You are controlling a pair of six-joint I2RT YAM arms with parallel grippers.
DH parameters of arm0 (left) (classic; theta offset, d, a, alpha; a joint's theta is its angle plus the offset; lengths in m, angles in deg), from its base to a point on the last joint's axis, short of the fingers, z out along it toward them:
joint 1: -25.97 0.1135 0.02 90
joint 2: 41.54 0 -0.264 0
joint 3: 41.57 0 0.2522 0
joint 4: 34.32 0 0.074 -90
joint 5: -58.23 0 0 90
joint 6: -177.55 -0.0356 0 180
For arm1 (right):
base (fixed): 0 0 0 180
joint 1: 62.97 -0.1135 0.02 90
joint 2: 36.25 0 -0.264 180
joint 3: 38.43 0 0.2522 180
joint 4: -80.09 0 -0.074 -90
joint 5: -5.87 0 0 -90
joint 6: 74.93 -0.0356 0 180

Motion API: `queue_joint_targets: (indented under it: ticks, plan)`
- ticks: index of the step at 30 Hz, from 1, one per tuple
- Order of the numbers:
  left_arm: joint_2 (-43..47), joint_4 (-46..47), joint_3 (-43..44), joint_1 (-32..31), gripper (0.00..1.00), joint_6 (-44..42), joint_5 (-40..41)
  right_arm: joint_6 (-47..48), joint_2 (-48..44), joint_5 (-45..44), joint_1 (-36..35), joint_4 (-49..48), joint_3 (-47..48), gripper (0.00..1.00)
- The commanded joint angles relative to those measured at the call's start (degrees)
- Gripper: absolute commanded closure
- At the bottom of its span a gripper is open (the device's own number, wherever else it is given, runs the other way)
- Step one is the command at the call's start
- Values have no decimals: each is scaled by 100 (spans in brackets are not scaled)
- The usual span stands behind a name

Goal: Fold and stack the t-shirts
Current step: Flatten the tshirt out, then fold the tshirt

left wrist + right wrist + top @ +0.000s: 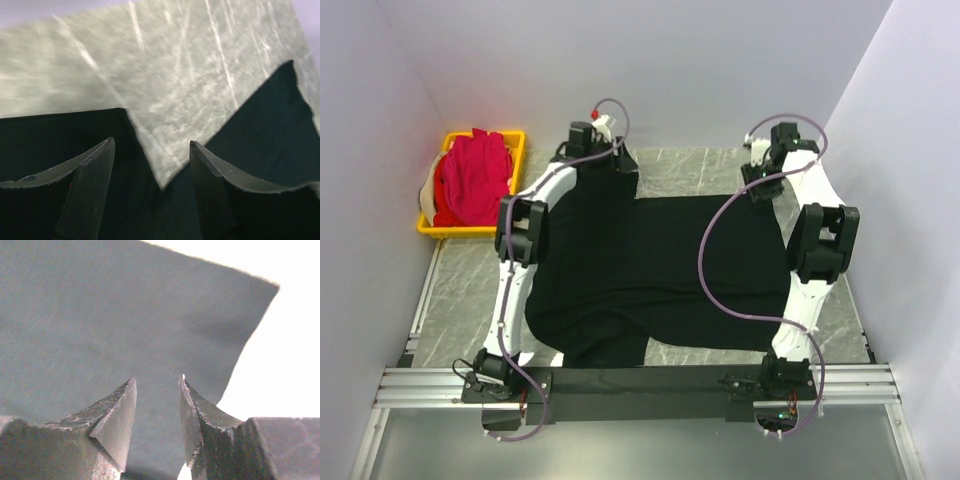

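Table (460,290): grey marbled top is carrying the spread black t-shirt (650,270).
Walls (700,70): white panels are enclosing three sides.
Left gripper (151,142): gaping wide, empty.
Right gripper (158,378): gaping narrowly, empty.

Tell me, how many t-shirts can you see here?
2 for sure: a black t-shirt spread on the table, and pink cloth heaped in the yellow crate, possibly hiding more.

White arms (512,300) with black joints (820,240), looping mauve cables (704,262), and dark, seemingly scuffed fingers (116,412).
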Motion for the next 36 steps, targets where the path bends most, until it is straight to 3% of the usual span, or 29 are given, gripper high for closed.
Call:
queue_joint_targets:
  ticks: [1, 5, 10, 20, 36]
  plan:
    - [969, -297, 54, 416, 33, -626, 351, -29, 377, -535, 95, -477, 880, 53]
    - [1180, -1196, -24, 768, 35, -1179, 272, 94, 800, -844, 174, -486, 1375, 53]
    - [1593, -1663, -709, 935, 32, -1971, 676, 235, 1134, -1134, 306, -836, 1472, 51]
    - [1374, -2023, -763, 1129, 30, -2033, 1028, -81, 1714, -1363, 386, -1479, 1762, 49]
    - [1163, -2656, -1132, 1111, 36, -2332, 1748, 6, 2338, -827, 386, -1066, 2280, 55]
